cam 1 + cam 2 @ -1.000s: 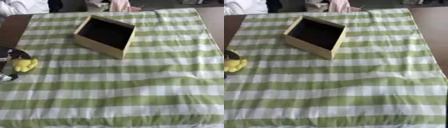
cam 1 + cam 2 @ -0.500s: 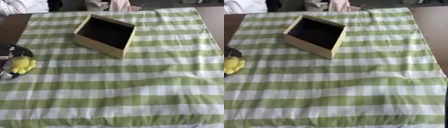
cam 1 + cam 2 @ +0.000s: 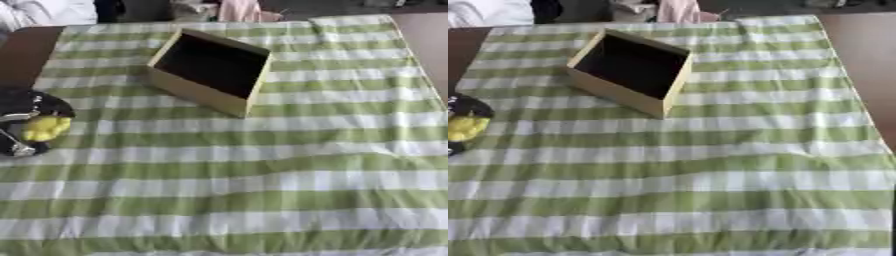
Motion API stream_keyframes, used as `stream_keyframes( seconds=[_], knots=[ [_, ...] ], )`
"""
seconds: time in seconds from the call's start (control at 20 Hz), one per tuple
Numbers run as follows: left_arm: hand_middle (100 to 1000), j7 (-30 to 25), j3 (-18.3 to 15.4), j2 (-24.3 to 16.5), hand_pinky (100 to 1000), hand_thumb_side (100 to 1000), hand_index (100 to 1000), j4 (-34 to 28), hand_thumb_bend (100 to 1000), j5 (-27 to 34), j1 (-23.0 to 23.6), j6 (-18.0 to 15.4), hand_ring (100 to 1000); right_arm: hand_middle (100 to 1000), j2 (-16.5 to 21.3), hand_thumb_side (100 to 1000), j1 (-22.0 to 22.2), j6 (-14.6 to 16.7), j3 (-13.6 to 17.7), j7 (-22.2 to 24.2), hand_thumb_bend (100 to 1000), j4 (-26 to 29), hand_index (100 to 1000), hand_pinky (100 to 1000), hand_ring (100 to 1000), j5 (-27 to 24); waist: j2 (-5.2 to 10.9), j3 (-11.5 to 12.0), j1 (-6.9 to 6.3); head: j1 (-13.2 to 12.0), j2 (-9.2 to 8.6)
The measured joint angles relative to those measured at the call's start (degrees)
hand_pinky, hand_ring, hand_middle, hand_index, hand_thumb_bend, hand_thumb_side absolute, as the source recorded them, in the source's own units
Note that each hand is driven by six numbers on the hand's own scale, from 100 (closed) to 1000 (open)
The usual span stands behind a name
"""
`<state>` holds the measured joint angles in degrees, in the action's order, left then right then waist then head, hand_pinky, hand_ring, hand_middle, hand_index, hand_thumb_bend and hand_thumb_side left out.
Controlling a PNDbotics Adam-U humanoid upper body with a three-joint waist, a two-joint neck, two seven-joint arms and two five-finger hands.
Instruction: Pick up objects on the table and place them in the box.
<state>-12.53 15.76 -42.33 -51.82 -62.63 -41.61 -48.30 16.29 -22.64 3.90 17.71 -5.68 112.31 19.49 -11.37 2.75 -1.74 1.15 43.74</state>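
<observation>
Reaching round a yellow object (image 3: 45, 128), the left hand (image 3: 22, 122) has edged rightward from the counter's left edge, fingers curled round it. Its target, the box (image 3: 210, 70), lies up and to the right.

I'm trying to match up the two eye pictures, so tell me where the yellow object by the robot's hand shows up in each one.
Left eye view: the yellow object sits at the left edge, about halfway down, between the left hand's fingers.
Right eye view: it lies tight against the left edge, partly cut off.
Shared landmark: the box, up and to the right of it in both.
</observation>
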Motion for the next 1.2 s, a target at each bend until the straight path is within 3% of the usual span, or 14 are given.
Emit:
stream_keyframes(
  seconds=[0.1, 0.35, 0.55, 0.65, 0.8, 1.2],
  knots=[
    [807, -0.6, 0.0, 0.1, 621, 190, 898, 0.5, 114, 0.4, 0.0, -0.6, 804, 743, 0.0, 740, 0.0, 0.0, 0.1, 0.0, 100, 0.0, 768, 639, 716, 0.0, -0.02, 0.0, -0.01, 0.0, 0.0],
    [802, -2.2, -0.5, 0.1, 606, 177, 888, -0.3, 118, 3.7, 0.0, -0.3, 800, 743, 0.0, 741, 0.3, 0.0, 0.3, 0.0, 100, 0.0, 768, 639, 716, -0.1, -0.12, 0.0, -0.13, 0.0, 0.0],
    [819, -3.4, -1.2, -0.1, 641, 123, 893, -2.3, 251, 5.4, -0.1, 0.8, 834, 743, -0.1, 740, 0.4, 0.0, 0.3, 0.0, 100, 0.0, 768, 639, 716, -0.4, -0.12, 0.0, -0.21, 0.0, 0.0],
    [809, -3.7, -1.3, -0.5, 607, 105, 887, -3.5, 289, 5.7, -0.3, 1.1, 815, 743, -0.2, 739, 0.5, 0.0, 0.3, 0.0, 100, 0.0, 768, 639, 717, -0.4, -0.11, 0.1, -0.21, 0.0, 0.0],
    [779, -3.6, -1.6, -0.6, 514, 100, 872, -4.8, 232, 6.6, -0.9, 1.3, 755, 743, -0.3, 739, 0.5, 0.0, 0.3, 0.0, 100, 0.0, 768, 640, 717, -0.5, -0.11, 0.1, -0.25, 0.0, 0.0],
    [762, -3.4, -1.8, -0.4, 464, 100, 845, -7.9, 242, 11.4, -4.5, 2.3, 729, 743, -0.4, 737, 0.5, -0.1, 0.3, 0.1, 100, 0.0, 769, 641, 718, -0.5, 0.06, 0.1, -0.31, 0.0, 0.0]
  ],
)
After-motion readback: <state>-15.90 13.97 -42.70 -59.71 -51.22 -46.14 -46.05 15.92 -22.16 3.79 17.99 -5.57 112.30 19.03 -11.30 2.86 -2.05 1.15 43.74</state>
